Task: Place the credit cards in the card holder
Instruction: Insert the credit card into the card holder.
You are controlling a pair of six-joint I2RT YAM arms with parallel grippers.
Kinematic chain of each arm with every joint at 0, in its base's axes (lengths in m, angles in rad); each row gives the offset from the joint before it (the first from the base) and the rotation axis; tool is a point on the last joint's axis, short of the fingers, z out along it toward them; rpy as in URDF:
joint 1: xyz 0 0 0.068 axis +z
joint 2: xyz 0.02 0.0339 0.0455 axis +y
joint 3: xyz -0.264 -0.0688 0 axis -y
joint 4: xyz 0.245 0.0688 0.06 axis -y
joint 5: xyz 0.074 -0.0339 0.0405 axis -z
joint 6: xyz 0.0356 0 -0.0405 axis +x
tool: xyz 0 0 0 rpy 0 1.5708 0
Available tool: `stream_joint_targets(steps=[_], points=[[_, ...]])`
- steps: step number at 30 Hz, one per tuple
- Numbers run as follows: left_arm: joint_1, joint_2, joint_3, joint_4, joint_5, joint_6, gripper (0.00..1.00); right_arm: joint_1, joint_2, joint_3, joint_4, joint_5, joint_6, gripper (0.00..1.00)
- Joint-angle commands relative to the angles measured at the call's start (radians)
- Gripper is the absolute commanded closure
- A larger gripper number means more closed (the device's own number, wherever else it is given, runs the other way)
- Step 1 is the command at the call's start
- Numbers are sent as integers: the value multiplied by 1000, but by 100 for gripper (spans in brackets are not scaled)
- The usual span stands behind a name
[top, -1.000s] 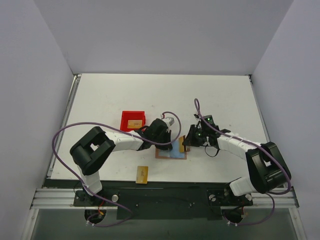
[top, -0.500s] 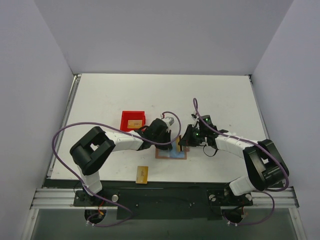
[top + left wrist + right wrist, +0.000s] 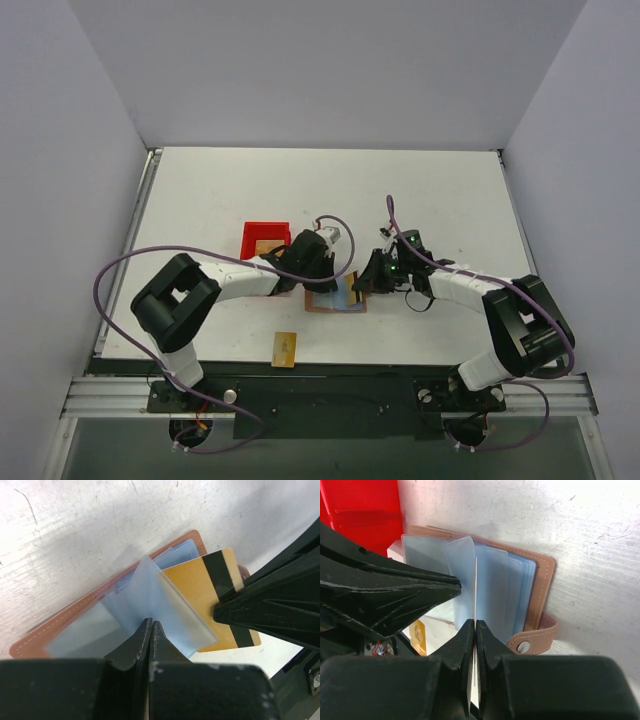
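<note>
The card holder (image 3: 322, 303) lies open on the table, brown outside with light blue sleeves inside. My left gripper (image 3: 328, 283) is shut on one raised blue sleeve (image 3: 165, 605), its tips (image 3: 150, 623) pinching the sleeve's edge. My right gripper (image 3: 360, 285) is shut on a gold credit card (image 3: 207, 592) with a dark stripe, held on edge (image 3: 475, 605) at the sleeves next to the lifted one. The right fingers (image 3: 270, 602) come in from the right. A second card (image 3: 285, 348) lies near the table's front edge. A third (image 3: 266, 247) lies in the red bin.
The red bin (image 3: 252, 234) stands just left of the card holder, close behind my left wrist; it also shows in the right wrist view (image 3: 365, 510). The card holder's clasp tab (image 3: 536, 639) sticks out on its right side. The two grippers nearly touch over it.
Both grippers and the card holder have shifted a little to the left. My right gripper has brought the gold card in over the card holder's sleeves.
</note>
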Motion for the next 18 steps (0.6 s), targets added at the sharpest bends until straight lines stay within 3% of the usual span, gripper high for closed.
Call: stream_joint_targets(steps=[1,18], points=[[15,-87,29,6,8,12,100,12,8,14,29,-44,3,100],[66,-191,-19,17,26,-5,100,71,2,75,29,-67,19,100]])
